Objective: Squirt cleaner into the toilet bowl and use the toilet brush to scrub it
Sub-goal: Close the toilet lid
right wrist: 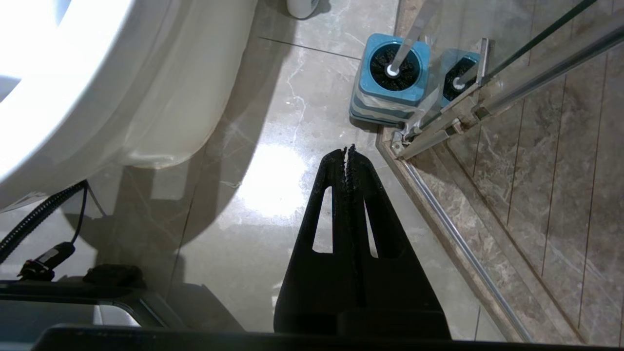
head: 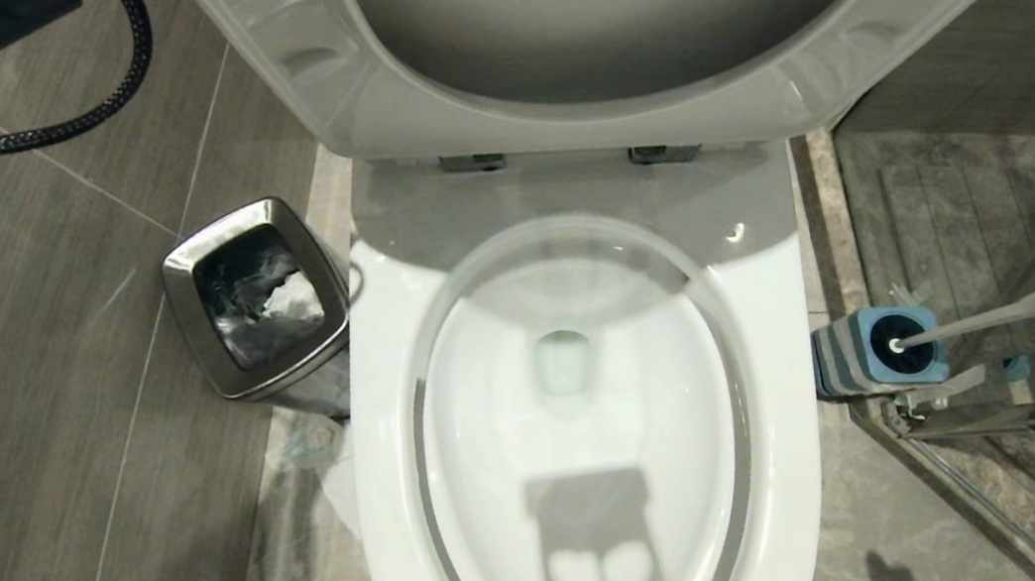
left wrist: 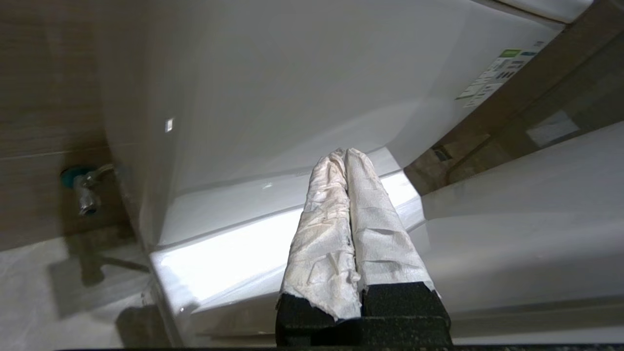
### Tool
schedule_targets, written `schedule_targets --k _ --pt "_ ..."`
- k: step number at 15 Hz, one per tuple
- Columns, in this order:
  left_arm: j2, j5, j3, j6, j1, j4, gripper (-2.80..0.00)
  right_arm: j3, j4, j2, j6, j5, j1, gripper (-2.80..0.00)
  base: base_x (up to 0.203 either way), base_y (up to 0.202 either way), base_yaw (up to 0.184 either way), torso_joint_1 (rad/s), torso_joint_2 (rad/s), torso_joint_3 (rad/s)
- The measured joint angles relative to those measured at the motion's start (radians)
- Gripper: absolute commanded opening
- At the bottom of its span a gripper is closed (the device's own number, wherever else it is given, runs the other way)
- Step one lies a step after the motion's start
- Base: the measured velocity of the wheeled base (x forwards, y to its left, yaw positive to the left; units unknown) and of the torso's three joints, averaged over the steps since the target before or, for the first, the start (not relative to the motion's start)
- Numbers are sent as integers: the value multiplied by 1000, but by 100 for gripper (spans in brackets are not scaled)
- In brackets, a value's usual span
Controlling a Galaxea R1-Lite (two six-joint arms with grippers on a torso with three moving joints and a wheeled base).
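Closest thing is the toilet bowl (head: 585, 422) itself, filling the middle of the head view with its seat and lid (head: 601, 9) tipped up at the back. A small steel bin (head: 256, 297) sits on the floor just beside its left side. The toilet brush (head: 1020, 311) is over on the right, head down in its blue holder (head: 876, 353), handle leaning away toward the glass shower door (right wrist: 512, 87). Left gripper (left wrist: 345, 156) has its paper-wrapped fingers (left wrist: 321, 234) pressed together, holding nothing, up near the white side of the toilet. Right gripper (right wrist: 348, 152) is pinched closed too, empty, hanging over the floor tiles (right wrist: 273, 185) near the brush holder. Can't spot any cleaner.
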State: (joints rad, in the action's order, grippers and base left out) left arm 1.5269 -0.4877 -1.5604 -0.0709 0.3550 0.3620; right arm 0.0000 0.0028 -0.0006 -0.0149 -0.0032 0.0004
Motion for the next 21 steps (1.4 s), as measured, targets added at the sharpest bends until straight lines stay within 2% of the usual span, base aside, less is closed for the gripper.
schedule_targets --k 6,9,12,16,21 --pt "-29 60 -17 10 -13 -56 -280 0 -1 0 0 0 0 -280 0 0 0 0 0 0" --pt "-34 88 -44 57 -31 -114 -280 0 -1 0 0 0 0 -280 0 0 0 0 0 0" --pt "-37 95 -55 67 -41 -123 -280 0 0 0 0 0 0 -280 0 0 0 0 0 0" --pt "-54 127 -49 82 -43 -128 -280 0 0 0 0 0 0 -280 0 0 0 0 0 0" --pt "-126 137 2 107 -81 -227 -280 0 0 0 0 0 0 -280 0 0 0 1 0 40"
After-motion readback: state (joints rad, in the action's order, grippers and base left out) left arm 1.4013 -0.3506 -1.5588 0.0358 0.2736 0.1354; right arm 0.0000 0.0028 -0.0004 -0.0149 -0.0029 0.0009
